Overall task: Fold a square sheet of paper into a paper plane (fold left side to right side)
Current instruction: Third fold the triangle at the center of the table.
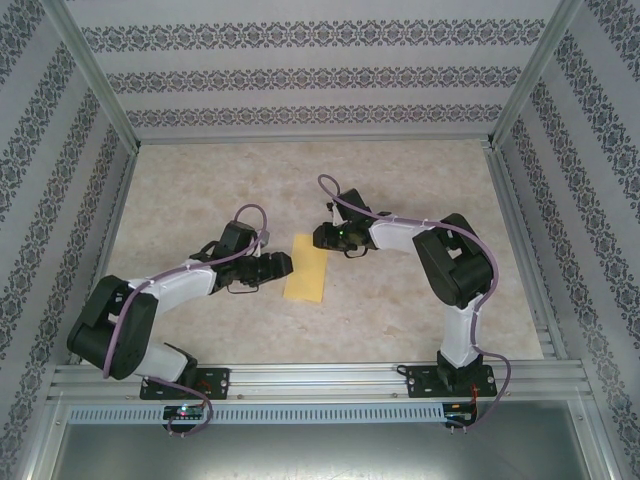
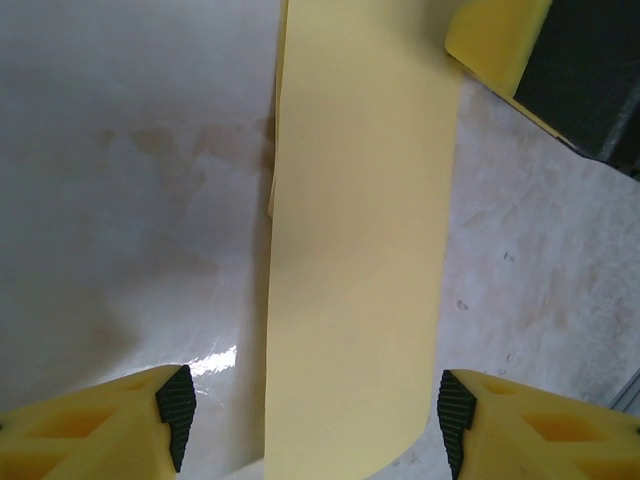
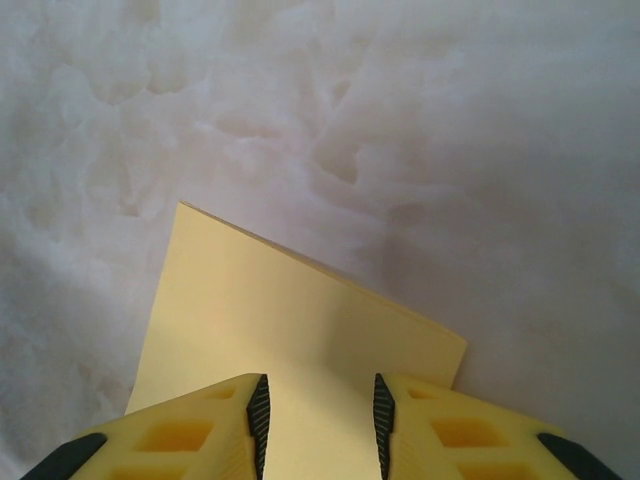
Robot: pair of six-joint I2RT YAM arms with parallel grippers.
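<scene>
We see the square sheet of paper (image 1: 307, 270) lying flat on the table (image 1: 400, 190), between the two arms and a little nearer the bases than the back wall. It is bright yellow, matte and unmarked, and doubled over into a narrow strip whose long sides run away from the bases. In the left wrist view the paper (image 2: 355, 250) shows a thin sliver of a lower layer along its left edge, so the layers do not quite line up. In the right wrist view the paper (image 3: 300, 320) ends in two sharp corners.

The left gripper (image 1: 283, 265) sits at the strip's left edge. Its fingers (image 2: 175, 400) stand wide apart with the strip between them, gripping nothing.

The right gripper (image 1: 322, 237) is at the far end of the strip. Its fingers (image 3: 258, 415) are parted by a narrow gap above the sheet, and we cannot tell whether their tips touch it.

The near end of the strip is cut off in the right wrist view and only partly in sight in the left one.
</scene>
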